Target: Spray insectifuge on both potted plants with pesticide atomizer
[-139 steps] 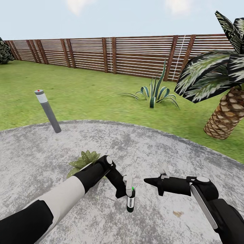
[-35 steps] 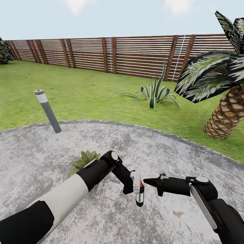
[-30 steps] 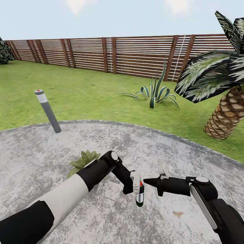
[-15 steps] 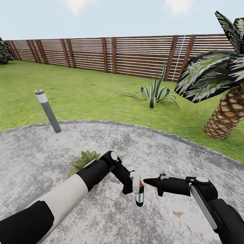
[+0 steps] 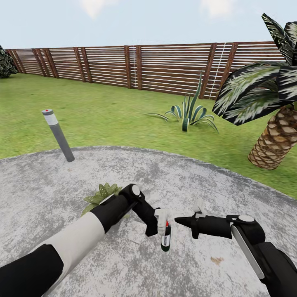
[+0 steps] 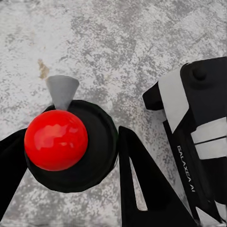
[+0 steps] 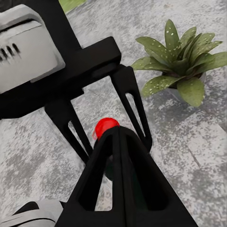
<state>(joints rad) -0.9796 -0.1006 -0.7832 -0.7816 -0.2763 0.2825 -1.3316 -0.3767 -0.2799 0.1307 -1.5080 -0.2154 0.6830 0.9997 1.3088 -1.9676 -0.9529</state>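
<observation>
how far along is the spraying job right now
Done: the pesticide atomizer is off the patio, held upright between the left gripper fingers. In hand: it hangs beside the shut, empty right gripper, a little way from a potted plant. Left: no spray or coating shows on the leaves in the right wrist view, so covering it seems still to do.

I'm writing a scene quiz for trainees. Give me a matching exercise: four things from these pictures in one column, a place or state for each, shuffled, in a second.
Things:
1. pesticide atomizer
2. potted plant
3. bollard lamp
4. right gripper

Places or states:
A. leaning at the patio's far edge
B. fingers together, holding nothing
C. clamped in the left gripper
D. on the paving, partly behind the left arm

Pairs: 1-C, 2-D, 3-A, 4-B
</observation>
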